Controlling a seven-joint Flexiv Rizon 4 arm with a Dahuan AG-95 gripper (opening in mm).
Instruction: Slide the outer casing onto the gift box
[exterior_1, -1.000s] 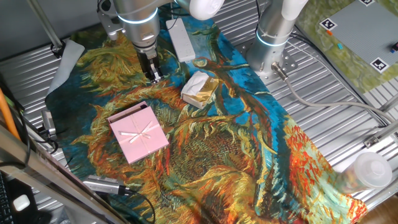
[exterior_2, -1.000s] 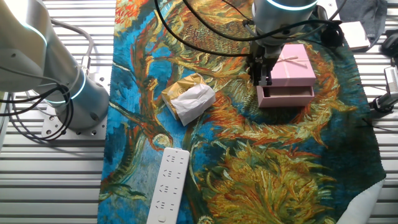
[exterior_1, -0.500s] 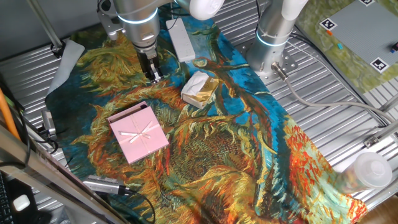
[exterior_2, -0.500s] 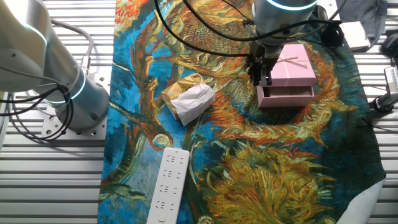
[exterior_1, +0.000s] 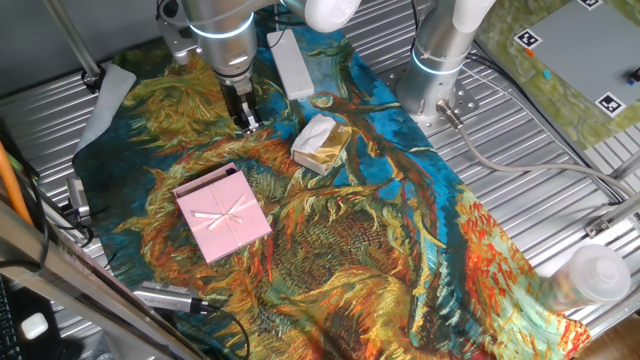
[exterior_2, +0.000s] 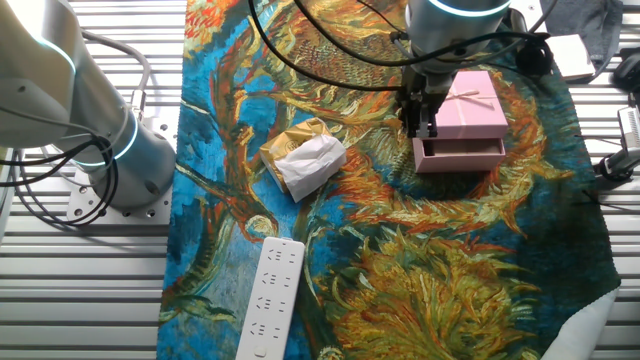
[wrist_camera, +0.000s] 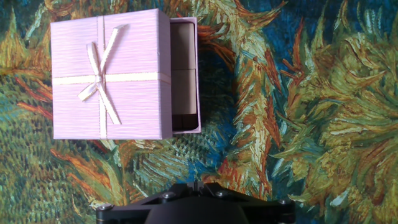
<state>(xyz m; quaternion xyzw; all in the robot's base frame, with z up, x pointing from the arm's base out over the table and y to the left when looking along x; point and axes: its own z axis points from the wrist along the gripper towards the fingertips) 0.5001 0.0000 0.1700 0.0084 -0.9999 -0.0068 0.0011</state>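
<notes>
Hand view: casing (wrist_camera: 111, 74) upper left, box (wrist_camera: 185, 74) rim poking out right. Light, crushable cardboard; push flat side edge. Gripper (exterior_1: 246, 122) fingers together, empty.

Bare cloth (wrist_camera: 298, 112) lies open beside the gift box (wrist_camera: 185, 78); wrapped lump (exterior_2: 303, 157) sits well apart.

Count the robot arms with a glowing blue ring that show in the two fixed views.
2. One ringed arm stands over the cloth, beside the pink bow-topped casing; the other ringed arm stands on the metal table beyond the cloth's edge.
</notes>
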